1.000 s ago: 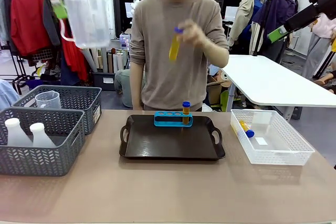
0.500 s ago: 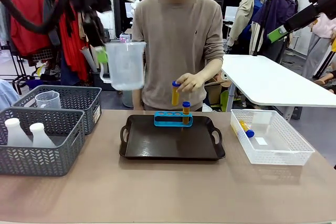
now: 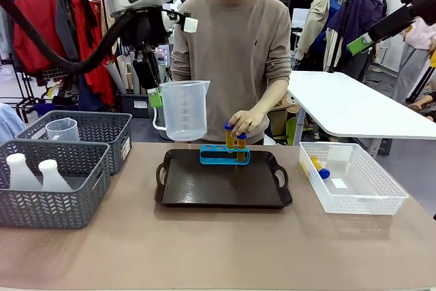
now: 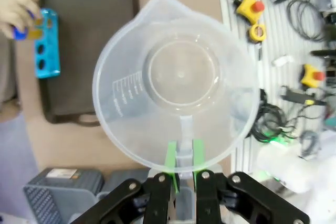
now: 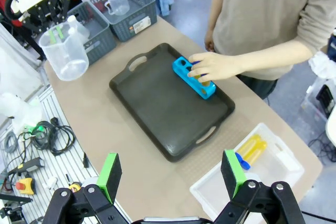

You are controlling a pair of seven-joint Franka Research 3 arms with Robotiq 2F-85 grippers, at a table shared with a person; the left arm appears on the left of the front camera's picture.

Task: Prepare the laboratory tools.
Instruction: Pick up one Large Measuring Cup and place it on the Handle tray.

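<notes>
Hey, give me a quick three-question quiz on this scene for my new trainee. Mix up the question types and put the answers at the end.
1. True or false: the left gripper is shut on the handle of the clear beaker.
2. Where does the blue rack stand? A) on the dark tray; B) on a shelf; C) on the floor.
3. Fill in: the nearest grey basket holds ___ white flasks.
Key: 1 true; 2 A; 3 two.
</notes>
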